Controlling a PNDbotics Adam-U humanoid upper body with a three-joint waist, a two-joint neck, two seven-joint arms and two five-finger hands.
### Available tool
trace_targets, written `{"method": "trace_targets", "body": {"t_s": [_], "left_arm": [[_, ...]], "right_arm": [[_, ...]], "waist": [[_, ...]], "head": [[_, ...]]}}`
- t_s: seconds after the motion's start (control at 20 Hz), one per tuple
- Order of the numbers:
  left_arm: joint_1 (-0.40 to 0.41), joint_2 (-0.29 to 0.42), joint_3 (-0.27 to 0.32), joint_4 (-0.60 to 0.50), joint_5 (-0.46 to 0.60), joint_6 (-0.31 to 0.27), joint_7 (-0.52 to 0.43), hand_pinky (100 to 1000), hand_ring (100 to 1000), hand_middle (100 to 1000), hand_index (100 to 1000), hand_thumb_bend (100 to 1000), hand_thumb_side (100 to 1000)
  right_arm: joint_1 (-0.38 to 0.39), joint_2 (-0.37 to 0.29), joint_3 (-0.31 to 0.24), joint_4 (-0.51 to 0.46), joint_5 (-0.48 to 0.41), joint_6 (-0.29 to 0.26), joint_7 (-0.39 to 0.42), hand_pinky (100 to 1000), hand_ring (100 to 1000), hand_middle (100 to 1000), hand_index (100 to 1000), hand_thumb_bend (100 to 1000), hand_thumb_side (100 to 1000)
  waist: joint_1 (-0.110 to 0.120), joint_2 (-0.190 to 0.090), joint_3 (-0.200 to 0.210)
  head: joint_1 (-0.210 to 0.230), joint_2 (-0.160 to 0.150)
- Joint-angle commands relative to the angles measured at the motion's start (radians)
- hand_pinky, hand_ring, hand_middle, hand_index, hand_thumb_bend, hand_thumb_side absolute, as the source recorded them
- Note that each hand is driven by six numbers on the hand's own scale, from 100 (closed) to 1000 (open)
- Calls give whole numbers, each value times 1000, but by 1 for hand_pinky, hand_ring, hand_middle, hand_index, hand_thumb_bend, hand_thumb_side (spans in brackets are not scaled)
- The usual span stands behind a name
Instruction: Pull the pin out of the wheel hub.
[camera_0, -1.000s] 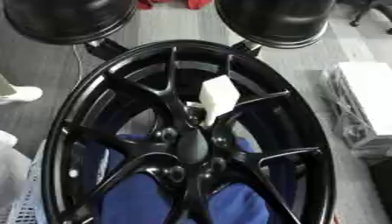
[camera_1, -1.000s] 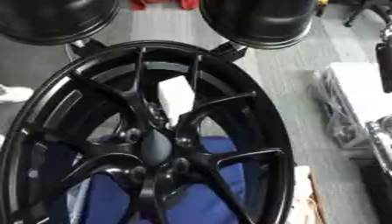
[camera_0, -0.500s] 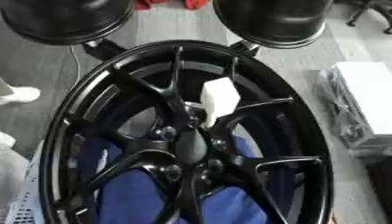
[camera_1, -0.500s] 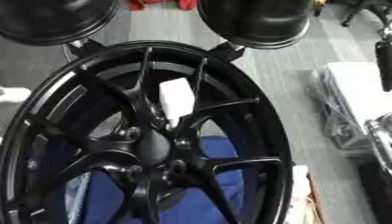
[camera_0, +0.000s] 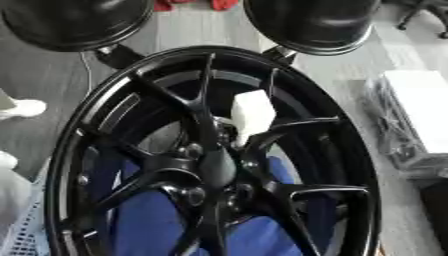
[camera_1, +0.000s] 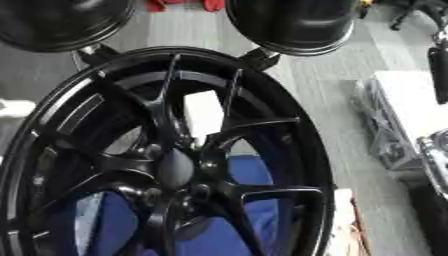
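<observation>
Blue cloth (camera_0: 188, 30) behind wheel hub (camera_0: 210, 165), hands unseen

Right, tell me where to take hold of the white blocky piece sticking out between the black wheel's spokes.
Probably pinch the white blocky piece across its exposed upper end, coming from the wheel's front face. That end stands clear between two spokes of the black wheel; its lower end sits hidden near the hub.
</observation>
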Motion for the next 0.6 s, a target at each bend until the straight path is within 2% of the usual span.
{"method": "trace_targets", "body": {"t_s": [0.05,0.1,0.3,0.45,0.6], "left_arm": [[-18,25,30,-65,71,-7,67,777,689,621,735,100,401],[-17,25,31,-96,100,-17,93,768,670,596,722,100,429],[-7,30,27,-232,188,-57,173,752,644,502,692,100,411],[1,35,17,-332,222,-78,206,747,632,496,684,100,419],[16,34,10,-436,248,-91,229,744,616,549,697,100,430]], "right_arm": [[-5,-34,-8,-18,4,28,-27,507,627,696,558,100,493],[-5,-35,-8,-18,4,29,-27,507,627,696,558,100,491],[-5,-38,-7,-18,5,32,-27,508,627,696,559,100,487],[-6,-41,-5,-18,6,33,-27,508,627,696,559,100,484],[-7,-43,-2,-18,6,35,-27,509,628,697,560,100,482]], "waist": [[4,-30,4],[3,-31,5],[1,-33,9],[0,-35,12],[-1,-37,13]], "head": [[-3,-4],[-3,-3],[-3,-1],[-1,-1],[1,0]]}}
